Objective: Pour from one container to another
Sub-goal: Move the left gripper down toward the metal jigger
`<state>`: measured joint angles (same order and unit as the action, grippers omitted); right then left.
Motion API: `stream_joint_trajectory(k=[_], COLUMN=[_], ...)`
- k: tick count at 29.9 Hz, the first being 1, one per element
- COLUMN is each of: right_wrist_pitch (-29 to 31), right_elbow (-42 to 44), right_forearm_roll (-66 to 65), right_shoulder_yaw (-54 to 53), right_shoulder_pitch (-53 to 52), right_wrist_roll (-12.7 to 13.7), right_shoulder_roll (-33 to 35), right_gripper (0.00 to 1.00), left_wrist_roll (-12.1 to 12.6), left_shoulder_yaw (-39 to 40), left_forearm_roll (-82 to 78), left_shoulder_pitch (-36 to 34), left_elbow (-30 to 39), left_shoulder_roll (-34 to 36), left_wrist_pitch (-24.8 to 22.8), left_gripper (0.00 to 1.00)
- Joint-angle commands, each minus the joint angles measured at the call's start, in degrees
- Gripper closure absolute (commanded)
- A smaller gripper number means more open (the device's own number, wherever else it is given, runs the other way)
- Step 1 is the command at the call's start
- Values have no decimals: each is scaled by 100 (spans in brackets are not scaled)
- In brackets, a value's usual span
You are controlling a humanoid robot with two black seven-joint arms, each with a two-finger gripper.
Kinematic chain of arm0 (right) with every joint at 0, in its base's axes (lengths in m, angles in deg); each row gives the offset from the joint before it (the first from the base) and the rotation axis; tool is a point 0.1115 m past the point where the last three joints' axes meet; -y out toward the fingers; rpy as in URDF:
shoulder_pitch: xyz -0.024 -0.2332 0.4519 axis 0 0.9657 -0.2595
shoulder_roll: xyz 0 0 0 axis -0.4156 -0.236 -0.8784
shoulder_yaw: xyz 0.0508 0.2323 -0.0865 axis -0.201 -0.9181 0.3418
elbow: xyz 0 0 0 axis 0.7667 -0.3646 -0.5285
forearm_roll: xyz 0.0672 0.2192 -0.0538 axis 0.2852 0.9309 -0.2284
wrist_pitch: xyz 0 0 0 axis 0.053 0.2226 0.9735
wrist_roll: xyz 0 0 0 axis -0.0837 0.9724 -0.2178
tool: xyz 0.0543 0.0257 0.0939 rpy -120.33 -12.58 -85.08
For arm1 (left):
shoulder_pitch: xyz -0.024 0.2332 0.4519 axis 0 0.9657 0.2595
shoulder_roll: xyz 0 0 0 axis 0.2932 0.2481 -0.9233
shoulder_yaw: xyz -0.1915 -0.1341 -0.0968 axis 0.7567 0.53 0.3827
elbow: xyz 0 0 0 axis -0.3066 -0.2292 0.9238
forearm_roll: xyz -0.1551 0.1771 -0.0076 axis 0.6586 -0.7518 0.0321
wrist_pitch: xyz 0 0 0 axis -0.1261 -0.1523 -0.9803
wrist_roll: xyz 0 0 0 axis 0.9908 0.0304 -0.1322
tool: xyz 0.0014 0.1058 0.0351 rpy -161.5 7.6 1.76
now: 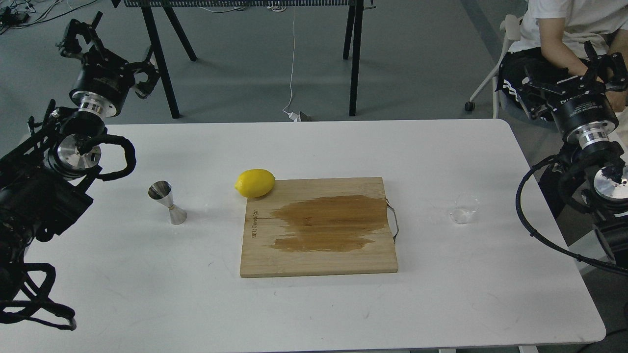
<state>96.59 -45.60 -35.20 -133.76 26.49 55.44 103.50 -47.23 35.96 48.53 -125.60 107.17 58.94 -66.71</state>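
While both grippers hang open off the table [304, 314], left gripper [105, 46] and right gripper [571, 78], the cup [464, 209] stands near its right edge, the jigger [167, 202] near its left.

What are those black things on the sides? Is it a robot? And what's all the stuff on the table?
Yes, it's a robot, and the picture comes from a camera in its head looking down. The black things are its arms. Each ends in a two-finger gripper: the left gripper and the right gripper, both raised, open and holding nothing. On the white table sit a shiny steel jigger, a lemon at the corner of a wooden cutting board with a dark wet-looking patch, and a small clear cup.
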Motion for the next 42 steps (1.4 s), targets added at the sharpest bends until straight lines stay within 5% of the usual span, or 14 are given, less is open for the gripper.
stream_joint_trajectory(k=[1,9,20,29,35,42], right_wrist_pitch=[0,0,0,0,0,0], right_elbow=[-6,-15,-15,-15,-15,-6], right_forearm_roll=[0,0,0,0,0,0], right_shoulder_yaw=[-76,-112,-68,-68,-77,-59], right_shoulder_pitch=[-25,-16,89,142,326,476], right_wrist_roll=[0,0,9,0,0,0], right_shoulder_roll=[2,55,107,81,46,46], right_gripper=[0,0,0,0,0,0], left_wrist_roll=[-37,51,-37,-599,-643,-780], left_shoulder_yaw=[8,-184,-449,-449,-642,-651], left_forearm_roll=[1,-42,-982,-3257,-5839,-8160], left_shoulder_pitch=[0,9,79,150,614,1712], left_elbow=[4,187,2084,4044,5451,5752], left_shoulder_roll=[-26,-18,1572,2715,3155,3278], left_wrist_pitch=[0,0,0,0,1478,2737], left_gripper=[0,0,0,1,5,9])
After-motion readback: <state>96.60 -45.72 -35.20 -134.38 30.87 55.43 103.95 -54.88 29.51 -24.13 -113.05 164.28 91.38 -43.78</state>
